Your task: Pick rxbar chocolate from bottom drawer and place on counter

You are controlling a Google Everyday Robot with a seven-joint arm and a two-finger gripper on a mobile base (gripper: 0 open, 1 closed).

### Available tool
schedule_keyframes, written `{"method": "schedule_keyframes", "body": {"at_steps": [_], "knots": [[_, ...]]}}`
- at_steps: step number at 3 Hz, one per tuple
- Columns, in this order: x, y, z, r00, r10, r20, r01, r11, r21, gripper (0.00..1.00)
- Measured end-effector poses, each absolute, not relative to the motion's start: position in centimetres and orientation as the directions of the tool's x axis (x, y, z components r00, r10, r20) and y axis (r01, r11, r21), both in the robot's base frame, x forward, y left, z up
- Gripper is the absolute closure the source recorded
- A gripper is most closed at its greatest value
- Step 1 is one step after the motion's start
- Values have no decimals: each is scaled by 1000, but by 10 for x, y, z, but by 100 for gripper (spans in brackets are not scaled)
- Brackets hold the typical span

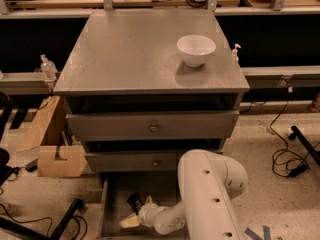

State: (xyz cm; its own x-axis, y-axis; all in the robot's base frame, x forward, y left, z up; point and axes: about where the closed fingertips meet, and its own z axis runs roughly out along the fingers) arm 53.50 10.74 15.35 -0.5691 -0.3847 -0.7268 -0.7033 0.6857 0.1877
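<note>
rxbar chocolate (133,203) was down in the open bottom drawer (111,194), right at the gripper (138,211), and honestly the gripper didn't have it clamped yet. Lifting it and setting it on the counter (130,49) were left, I'd say. Its long axis seemed to run diagonally, far-left to near-right, though that was hard to make out.
</note>
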Motion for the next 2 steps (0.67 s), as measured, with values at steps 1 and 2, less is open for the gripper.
{"method": "schedule_keyframes", "body": {"at_steps": [1, 2], "knots": [[536, 121, 136, -540, -446, -713, -725, 677, 125, 0], [540, 129, 118, -515, -523, -679, -746, 663, 55, 15]]}}
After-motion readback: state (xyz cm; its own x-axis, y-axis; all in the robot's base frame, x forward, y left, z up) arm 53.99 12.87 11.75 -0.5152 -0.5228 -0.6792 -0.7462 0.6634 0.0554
